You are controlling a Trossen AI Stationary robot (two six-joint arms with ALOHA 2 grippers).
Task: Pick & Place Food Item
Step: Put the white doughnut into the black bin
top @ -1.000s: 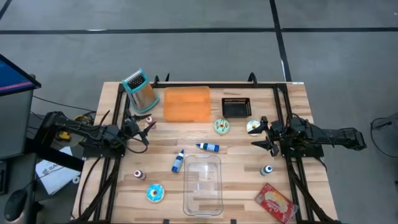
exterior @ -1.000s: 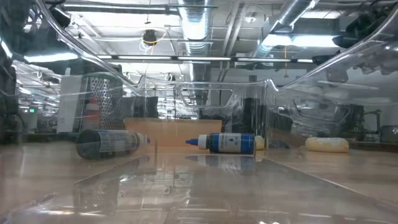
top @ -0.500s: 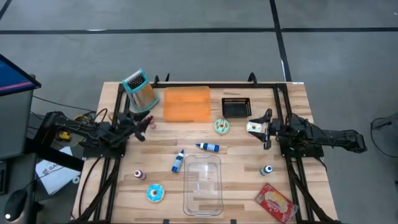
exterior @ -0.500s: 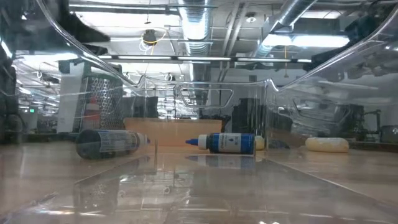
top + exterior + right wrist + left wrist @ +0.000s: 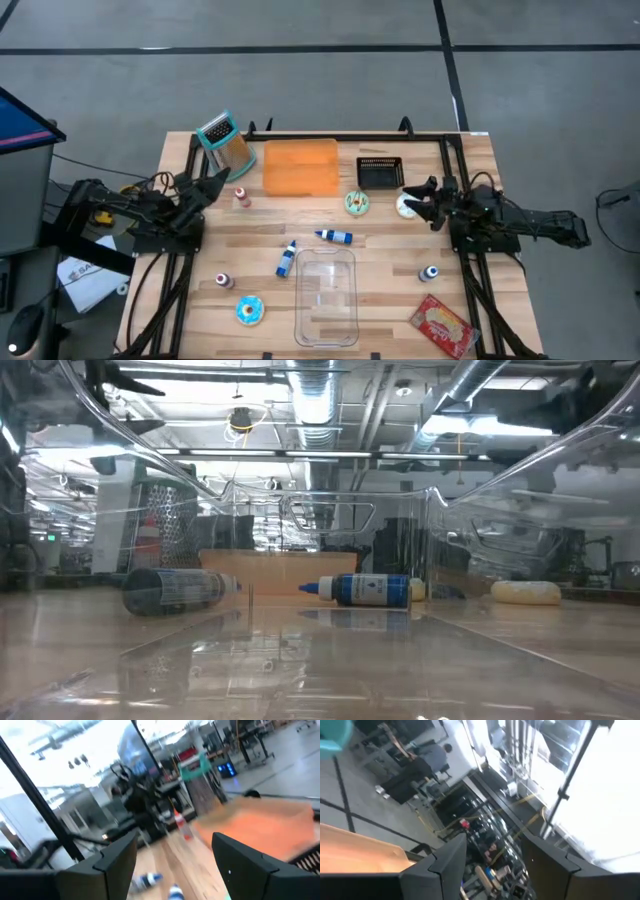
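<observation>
A green-iced doughnut (image 5: 357, 203) lies on the wooden table in front of the black tray (image 5: 380, 172). A white one (image 5: 405, 206) lies just under my right gripper's fingers. A blue-iced one (image 5: 250, 310) lies near the front left. The clear tub (image 5: 325, 295) stands at the front middle. My left gripper (image 5: 212, 186) (image 5: 495, 842) is raised at the table's left, near the grater (image 5: 225, 143), open and holding nothing. My right gripper (image 5: 425, 195) (image 5: 175, 837) hovers at the right, open and holding nothing.
An orange cutting board (image 5: 300, 165) lies at the back middle. Small bottles lie scattered: a red-capped one (image 5: 240, 195), two blue ones (image 5: 335, 236) (image 5: 287, 258), and others (image 5: 223, 281) (image 5: 429, 272). A red bag (image 5: 443, 325) lies at the front right.
My left gripper has risen, swung toward the far edge and the grater, and rolled about its own axis. My right gripper has turned a little toward the far edge. Nothing on the table has moved.
</observation>
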